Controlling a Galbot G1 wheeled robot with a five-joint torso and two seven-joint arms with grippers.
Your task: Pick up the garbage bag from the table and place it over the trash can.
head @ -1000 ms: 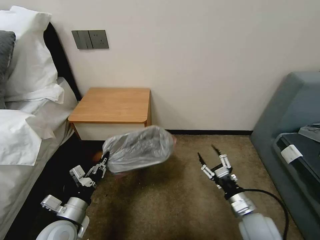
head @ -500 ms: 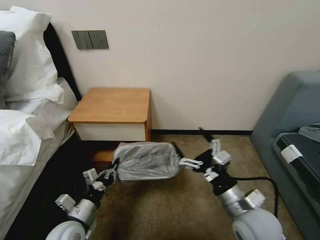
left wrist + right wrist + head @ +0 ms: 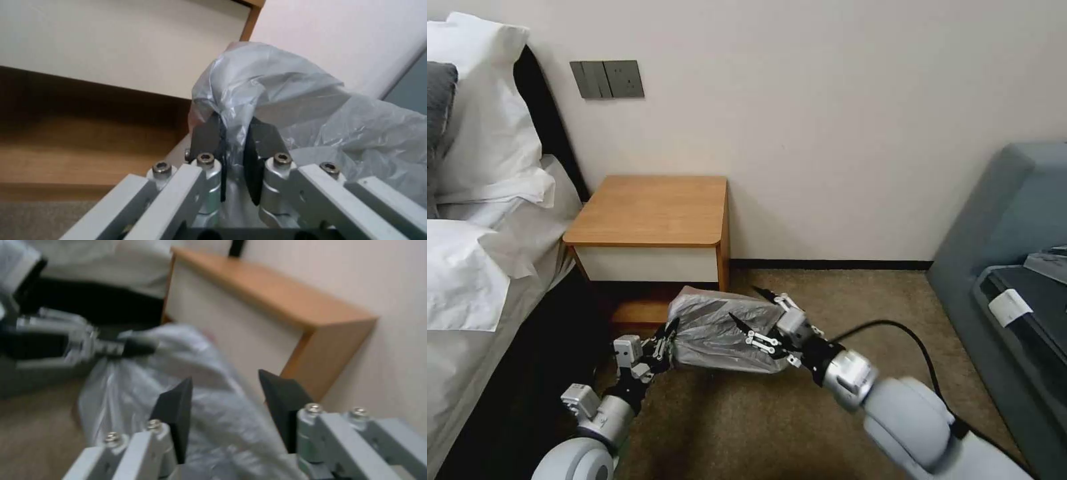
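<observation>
Beside the table [image 3: 654, 210], my left claw [image 3: 668, 335] grips the bag [image 3: 720, 327] as my gaping right claw [image 3: 754, 308] has swung in to spread it.

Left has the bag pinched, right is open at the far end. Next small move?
Probably close the right gripper on the garbage bag: its fingers sit spread around the plastic, while the left gripper already pinches the other end, in front of the table.

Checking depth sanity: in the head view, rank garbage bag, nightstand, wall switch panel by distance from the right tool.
1. Garbage bag: at the open right tool, in front of the nightstand.
2. Nightstand: behind the bag, against the wall.
3. Switch panel: high on the wall, farthest.
</observation>
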